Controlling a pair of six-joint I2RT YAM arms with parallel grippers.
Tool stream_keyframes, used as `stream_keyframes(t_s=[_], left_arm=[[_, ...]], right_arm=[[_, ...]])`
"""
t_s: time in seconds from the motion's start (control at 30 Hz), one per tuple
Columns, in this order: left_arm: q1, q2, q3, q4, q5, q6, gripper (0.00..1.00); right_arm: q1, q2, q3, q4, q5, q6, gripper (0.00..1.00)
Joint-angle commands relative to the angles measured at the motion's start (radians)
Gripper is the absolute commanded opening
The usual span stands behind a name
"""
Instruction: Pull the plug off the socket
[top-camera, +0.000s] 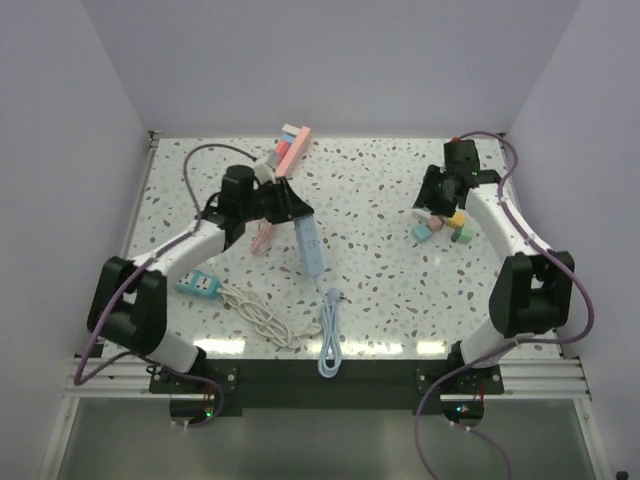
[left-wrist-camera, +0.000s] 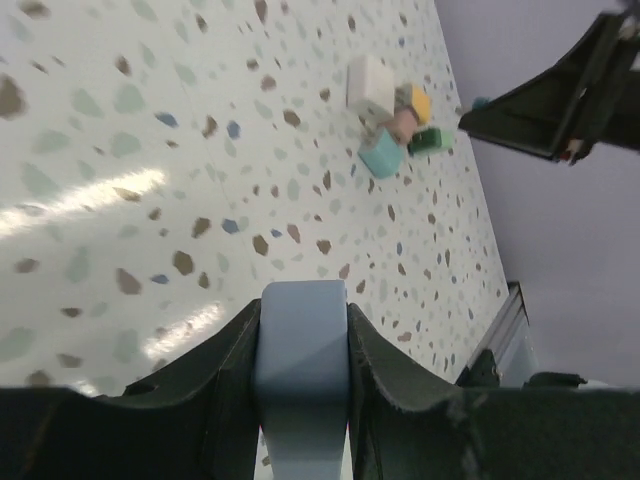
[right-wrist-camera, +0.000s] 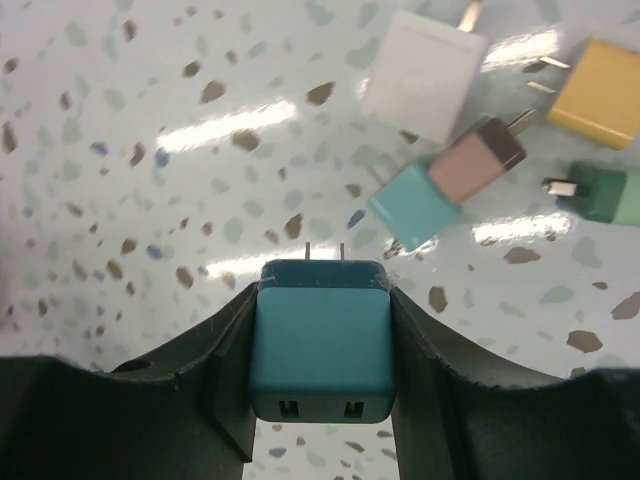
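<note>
Separation looks done: the right claw (right-wrist-camera: 322, 300) grips a teal square plastic plug (right-wrist-camera: 322, 345), prongs bare, above the speckled table (right-wrist-camera: 120, 150). Well apart, the left claw (left-wrist-camera: 300, 320) clamps the pale blue socket strip (left-wrist-camera: 300, 370).

Your left arm (top-camera: 190, 243) and right arm (top-camera: 498, 222): white shells between bulky black joints, a purple cable (top-camera: 210, 148) looping along each, black base plates (top-camera: 190, 383) where small lights glow. Up close, your pincer fingers (right-wrist-camera: 225, 345) are matte black, curved, faintly scuffed.
</note>
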Motion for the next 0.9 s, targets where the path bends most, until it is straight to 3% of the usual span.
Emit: stream_keyframes(t_s=[0.0,0.13,0.23,0.33,0.47,0.63,0.7,0.77,0.8,0.87], left_arm=[[0.194,-0.185,0.033,-0.135,0.005,0.059,0.00],[0.403,-0.309,0.059,-0.454,-0.040,0.180,0.00],[0.601,-0.342,0.023,-0.568,-0.070,0.261,0.00],[0.780,-0.342,-0.045,-0.576,-0.054,0.304,0.00],[0.834,-0.322,-0.095,-0.543,-0.150,0.301,0.00],[0.902,-0.265,-0.128,-0.533,-0.193,0.314,0.00],[0.908,-0.261,-0.146,-0.509,-0.224,0.303,0.00],[0.911,-0.251,-0.165,-0.500,-0.224,0.297,0.17],[0.912,-0.251,-0.169,-0.498,-0.222,0.292,0.33],[0.912,-0.267,-0.184,-0.492,-0.224,0.283,0.46]], right_arm=[[-0.050,0.113,0.084,0.066,0.137,0.084,0.00],[-0.121,0.249,0.186,0.066,0.135,0.107,0.00],[-0.156,0.348,0.265,0.068,0.114,0.113,0.00],[-0.162,0.444,0.337,0.059,0.123,0.107,0.00],[-0.169,0.532,0.387,0.031,0.132,0.110,0.00],[-0.176,0.558,0.355,0.079,0.143,0.129,0.20],[-0.176,0.567,0.375,0.059,0.154,0.130,0.43],[-0.179,0.561,0.380,0.054,0.152,0.124,0.53],[-0.178,0.550,0.377,0.056,0.145,0.121,0.63],[-0.179,0.497,0.354,0.069,0.131,0.110,0.72]])
